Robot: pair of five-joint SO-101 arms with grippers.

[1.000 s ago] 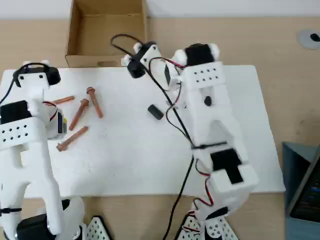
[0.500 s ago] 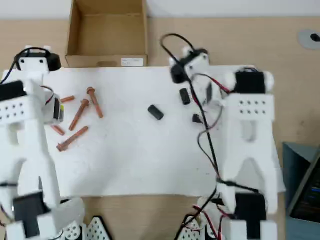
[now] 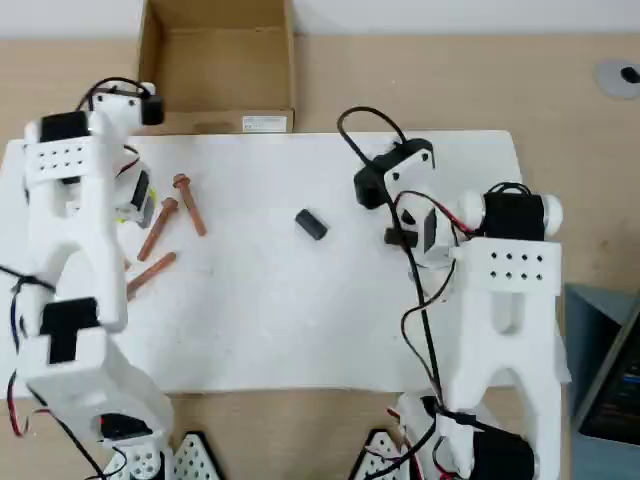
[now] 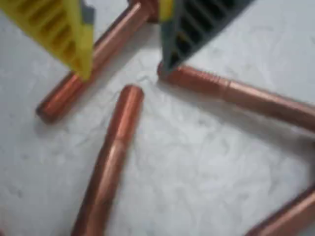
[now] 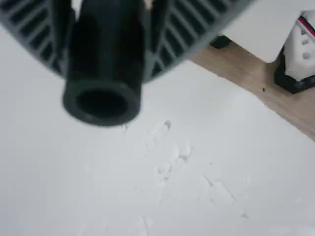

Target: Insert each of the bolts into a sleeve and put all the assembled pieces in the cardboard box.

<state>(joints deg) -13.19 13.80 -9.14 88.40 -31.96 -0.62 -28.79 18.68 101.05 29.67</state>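
Several copper bolts (image 3: 187, 203) lie loose at the left of the white mat (image 3: 300, 320). My left gripper (image 3: 135, 200) hangs open just over them; in the left wrist view its yellow and dark fingers (image 4: 74, 44) straddle the tips of two bolts (image 4: 110, 162), holding nothing. My right gripper (image 3: 400, 237) is at the mat's right side, shut on a black sleeve (image 5: 103, 69) held off the mat with its hollow end showing. A second black sleeve (image 3: 312, 224) lies on the mat's middle. The open cardboard box (image 3: 152, 70) stands behind the mat's far left.
Bare wooden tabletop (image 3: 450, 80) surrounds the mat. A dark device (image 3: 605, 380) sits at the right edge. Cables (image 3: 415, 300) trail from the right arm over the mat. In the right wrist view, the mat's edge and wood (image 5: 261, 83) show beyond the sleeve.
The left arm has swung forward and brought its gripper down over the bolts. The right arm has drawn back from near the box to the mat's right side.
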